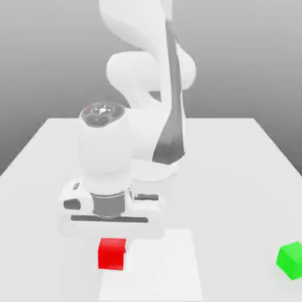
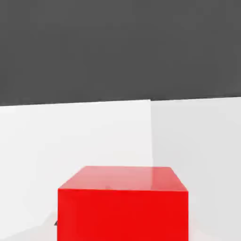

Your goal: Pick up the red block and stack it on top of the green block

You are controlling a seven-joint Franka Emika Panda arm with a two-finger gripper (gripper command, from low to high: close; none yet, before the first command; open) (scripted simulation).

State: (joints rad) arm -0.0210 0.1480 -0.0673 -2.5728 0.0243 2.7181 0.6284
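The red block [image 1: 112,253] sits near the table's front, in the exterior view's left half. My gripper [image 1: 112,240] hangs straight down over it, the white hand's underside almost on the cube's top, shut on the red block. In the hand view the red block [image 2: 123,204] looms very close, with its top face and one side face showing. The green block [image 1: 291,259] rests on the table far off at the exterior view's right edge, well apart from the red one.
The white table [image 1: 236,177] carries a slightly brighter square patch [image 1: 171,265] under and beside the red block. My arm's base [image 1: 159,168] stands behind the hand. Bare tabletop lies between the two blocks.
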